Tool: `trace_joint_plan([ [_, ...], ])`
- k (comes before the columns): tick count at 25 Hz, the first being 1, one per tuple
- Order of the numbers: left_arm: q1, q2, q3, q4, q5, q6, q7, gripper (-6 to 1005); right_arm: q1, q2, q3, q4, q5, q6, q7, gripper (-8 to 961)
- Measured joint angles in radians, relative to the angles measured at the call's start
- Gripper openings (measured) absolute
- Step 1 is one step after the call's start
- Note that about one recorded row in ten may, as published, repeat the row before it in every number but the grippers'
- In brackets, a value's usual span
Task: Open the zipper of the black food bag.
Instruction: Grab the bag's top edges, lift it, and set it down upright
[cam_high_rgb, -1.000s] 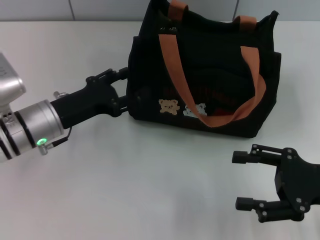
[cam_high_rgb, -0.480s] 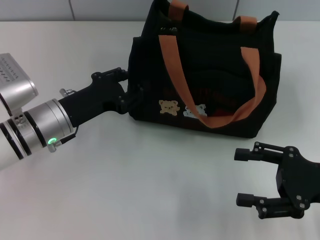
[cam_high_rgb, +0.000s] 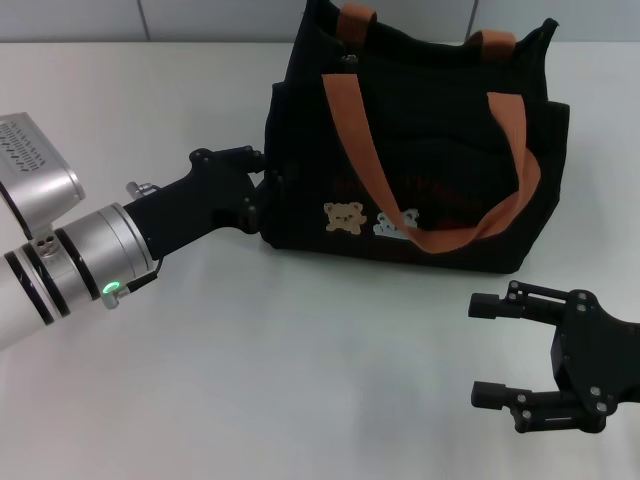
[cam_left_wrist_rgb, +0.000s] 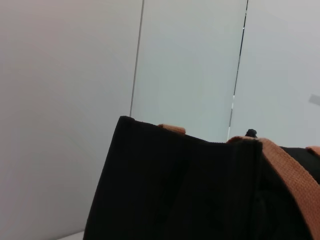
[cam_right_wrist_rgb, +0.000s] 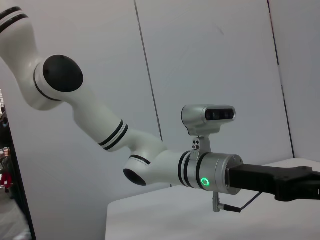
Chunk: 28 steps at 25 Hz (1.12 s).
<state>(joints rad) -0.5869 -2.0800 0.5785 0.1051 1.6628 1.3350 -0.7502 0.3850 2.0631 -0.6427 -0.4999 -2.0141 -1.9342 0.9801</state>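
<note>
- While the left gripper (cam_high_rgb: 262, 190) presses against the lower left end panel of the black food bag (cam_high_rgb: 440, 150), we judge the main risk to be the bag sliding or tipping: it is soft fabric standing free on the white table (cam_high_rgb: 300, 380), and nothing braces its far side.
- A sideways push from the left arm could skew the bag and carry the top rim away from any planned reach.
- The zipper (cam_high_rgb: 345, 60) cannot be traced with confidence. We see only small dark hardware at the upper left corner by the strap root, and no silvery pull in any view. A grab aimed at the wrong spot could close on a strap instead.
- 1 orange-brown strap hangs down across the front face, looping low past the bear pictures (cam_high_rgb: 343, 216). It could snag a finger moving up along the front.
- Left gripper state: its fingers have drawn together on the black fabric in the head view, though the left wrist view shows only the bag's end panel (cam_left_wrist_rgb: 170, 190) filling the lower part, with no fingers. It is nearly closed, clamping on the fabric.
- Right gripper (cam_high_rgb: 490, 350): fingers spread wide, holding nothing, touching nothing. It hovers low over the table, in front of the bag's right corner and well apart from it.
- Bag location: upright at the rear centre of the table, bears facing us.
</note>
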Motion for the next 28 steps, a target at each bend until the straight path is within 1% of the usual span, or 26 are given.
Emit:
trace_joint_plan([
  [8,0.034,0.004,0.000,0.012,-0.029,0.040,0.001,112,0.000,0.000,0.004,0.000,0.000,0.000,0.000,829],
  [9,0.054,0.007,0.000,0.031,-0.044,0.070,0.001,111,0.001,0.000,0.012,0.000,0.000,0.000,0.000,829],
  [13,0.079,0.008,0.000,0.057,-0.059,0.103,0.002,105,0.002,0.000,0.024,0.002,0.000,0.003,0.000,829],
  [14,0.098,0.009,-0.001,0.080,-0.065,0.126,-0.002,104,0.004,0.000,0.027,0.005,0.000,0.005,0.000,829],
  [18,0.119,0.011,-0.002,0.115,-0.082,0.147,-0.014,102,0.008,0.000,0.028,0.006,0.000,0.006,0.000,829],
  [19,0.132,0.013,-0.002,0.151,-0.091,0.153,-0.032,102,0.009,0.000,0.028,0.006,0.000,0.007,0.000,829],
  [20,0.132,0.013,-0.002,0.151,-0.091,0.153,-0.032,102,0.009,0.000,0.028,0.006,0.000,0.007,0.000,829],
  [22,0.145,0.015,0.000,0.217,-0.092,0.156,-0.074,101,0.009,0.000,0.032,0.006,0.000,0.008,0.000,829],
  [23,0.145,0.015,0.000,0.217,-0.092,0.156,-0.074,100,0.008,0.000,0.037,0.006,0.000,0.008,0.000,829],
  [24,0.150,0.019,0.000,0.259,-0.089,0.156,-0.095,100,0.003,0.000,0.054,0.006,0.000,0.009,0.000,829],
  [27,0.152,0.023,0.000,0.284,-0.088,0.157,-0.109,99,0.000,0.000,0.072,0.006,0.000,0.009,0.000,829],
  [28,0.153,0.028,0.001,0.319,-0.088,0.160,-0.126,98,-0.002,0.000,0.080,0.006,0.000,0.009,0.000,829],
])
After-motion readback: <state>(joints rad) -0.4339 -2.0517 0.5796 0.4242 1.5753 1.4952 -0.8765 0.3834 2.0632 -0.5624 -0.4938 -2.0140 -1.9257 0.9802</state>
